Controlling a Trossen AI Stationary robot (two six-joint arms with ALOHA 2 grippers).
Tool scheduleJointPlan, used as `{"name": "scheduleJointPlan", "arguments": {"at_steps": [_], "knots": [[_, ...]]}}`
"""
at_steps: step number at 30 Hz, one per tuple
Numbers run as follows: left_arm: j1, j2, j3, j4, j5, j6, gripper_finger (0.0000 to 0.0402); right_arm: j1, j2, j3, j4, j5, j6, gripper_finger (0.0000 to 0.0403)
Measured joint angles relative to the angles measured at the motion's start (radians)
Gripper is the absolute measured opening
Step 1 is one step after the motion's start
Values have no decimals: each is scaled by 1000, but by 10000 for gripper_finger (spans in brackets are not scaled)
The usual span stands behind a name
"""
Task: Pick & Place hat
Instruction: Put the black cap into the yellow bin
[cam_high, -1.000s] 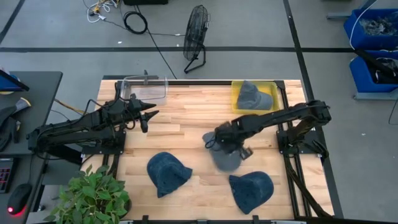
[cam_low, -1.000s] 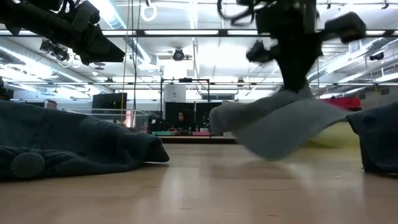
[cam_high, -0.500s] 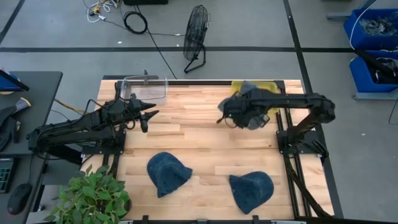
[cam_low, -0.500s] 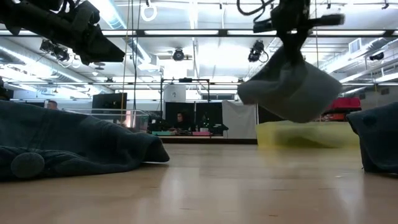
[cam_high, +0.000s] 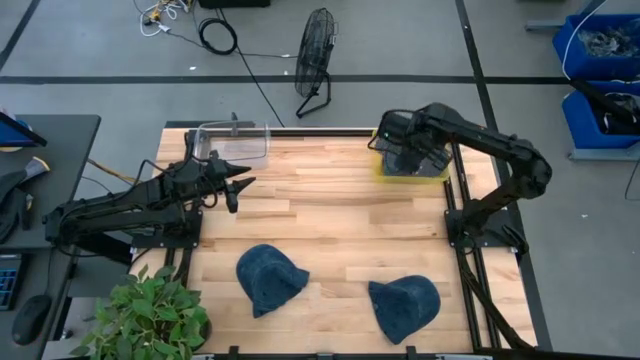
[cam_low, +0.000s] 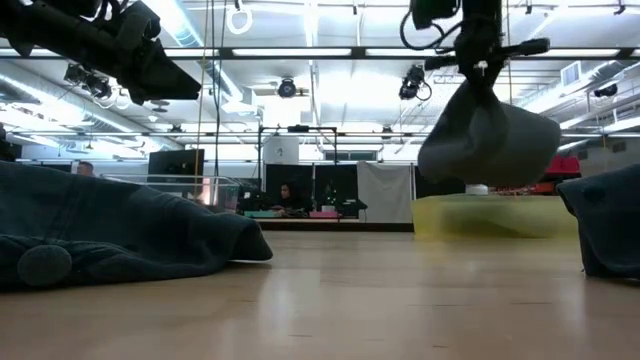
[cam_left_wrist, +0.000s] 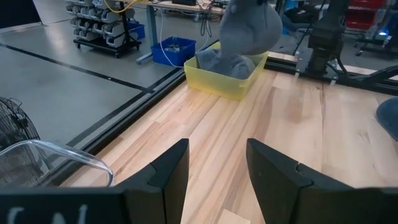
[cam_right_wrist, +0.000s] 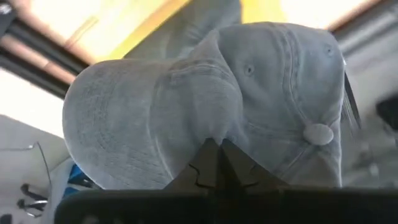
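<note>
I've swung the right gripper (cam_right_wrist: 214, 163) over to the yellow bin (cam_low: 500, 215); it pinches the grey hat (cam_low: 488, 135), hanging directly beneath it, above the bin. Release looks next.

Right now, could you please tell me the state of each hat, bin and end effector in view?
Light grey cloth cap: gripped, hanging above the bin.
Yellow plastic bin: holds another grey hat.
Two dark blue denim hats: lying on the wooden table.
Right end effector: shut on the cap.
Left end effector: open, empty.
</note>
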Motion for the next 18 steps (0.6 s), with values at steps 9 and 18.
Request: {"name": "scheduleJointPlan", "arguments": {"at_steps": [9,18], "knots": [[0,0,0,2,-49,-28,165,-185,6,-212,62,-69,-244,3],[0,0,0,2,-153,-94,165,-191,6,-423,431,40,-259,25]]}}
